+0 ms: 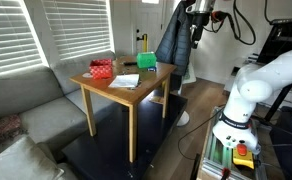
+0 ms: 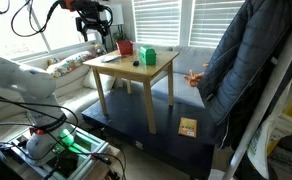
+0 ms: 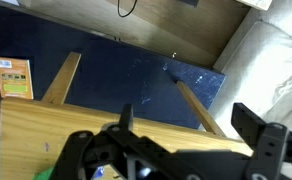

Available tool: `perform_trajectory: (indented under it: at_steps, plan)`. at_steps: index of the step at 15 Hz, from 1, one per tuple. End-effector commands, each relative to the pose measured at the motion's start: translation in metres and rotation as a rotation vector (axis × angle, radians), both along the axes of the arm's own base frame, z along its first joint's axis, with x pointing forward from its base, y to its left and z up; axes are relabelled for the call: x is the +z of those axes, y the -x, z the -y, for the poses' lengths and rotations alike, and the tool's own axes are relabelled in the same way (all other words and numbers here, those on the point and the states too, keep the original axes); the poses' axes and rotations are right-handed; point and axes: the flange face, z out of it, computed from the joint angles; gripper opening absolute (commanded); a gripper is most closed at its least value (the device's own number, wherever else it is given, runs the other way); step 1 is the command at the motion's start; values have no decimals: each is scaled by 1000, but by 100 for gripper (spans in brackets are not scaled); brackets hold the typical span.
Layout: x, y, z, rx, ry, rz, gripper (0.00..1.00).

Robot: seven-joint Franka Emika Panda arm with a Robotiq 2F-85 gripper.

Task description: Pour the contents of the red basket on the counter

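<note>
The red basket [image 1: 102, 69] [image 2: 125, 47] stands on the counter [image 1: 136, 92] [image 2: 136, 72], near one corner of the light-brown wooden top. What is in the basket cannot be made out. My gripper [image 1: 198, 30] [image 2: 96, 35] hangs high above and well to the side of the counter, far from the basket. In the wrist view the gripper [image 3: 191, 125] is open and empty, looking down on the counter's edge [image 3: 26, 125] and two of its legs. The basket is out of the wrist view.
A green box [image 1: 146, 61] [image 2: 146, 56] and a white paper [image 1: 124, 81] lie on the counter. A dark low platform [image 1: 106, 150] [image 3: 136, 70] lies under it. A grey sofa [image 1: 26, 100], a hanging dark jacket [image 1: 174, 35] [image 2: 241, 60] and a small orange booklet [image 2: 188, 127] are nearby.
</note>
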Motion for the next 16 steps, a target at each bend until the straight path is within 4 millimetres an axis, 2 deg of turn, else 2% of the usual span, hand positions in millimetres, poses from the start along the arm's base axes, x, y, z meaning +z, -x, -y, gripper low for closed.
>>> perform_trajectory:
  at_steps: [1,4,8,12,16]
  plan:
    - [44,-33,-39,162,93,27,100]
    - [70,-56,-79,301,150,56,100]
    - [82,-86,-130,472,250,95,100]
    - [78,-125,-154,617,396,127,100]
    - [61,-169,-178,628,407,175,100]
